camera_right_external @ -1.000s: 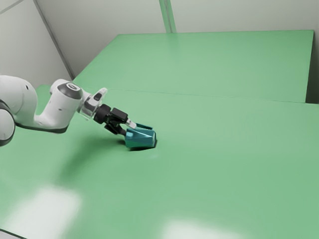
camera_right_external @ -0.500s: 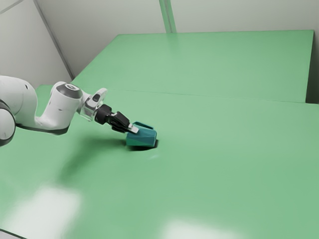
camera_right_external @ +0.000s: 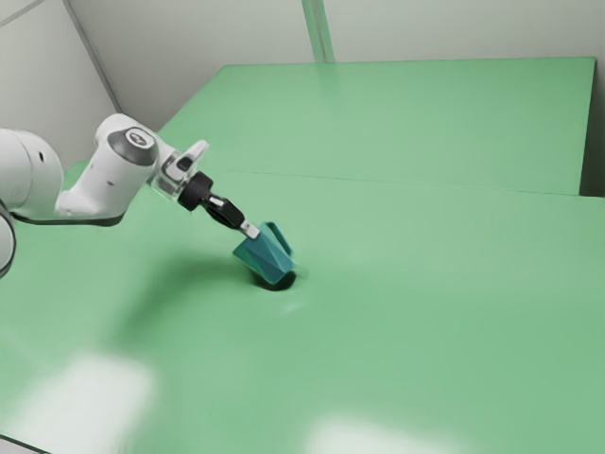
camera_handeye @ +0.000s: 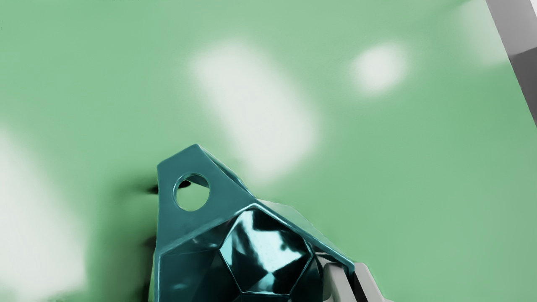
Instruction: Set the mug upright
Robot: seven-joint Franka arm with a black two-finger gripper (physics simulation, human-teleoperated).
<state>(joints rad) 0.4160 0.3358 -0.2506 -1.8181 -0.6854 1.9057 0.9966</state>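
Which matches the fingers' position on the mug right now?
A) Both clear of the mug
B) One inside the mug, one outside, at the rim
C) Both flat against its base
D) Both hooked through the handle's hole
B: the wrist view shows one finger inside the mug and the other outside, with the wall by the rim between them.

Green tabletop [camera_right_external: 425, 331] with pale glare, grey walls [camera_right_external: 454, 28].

No readable text or signs
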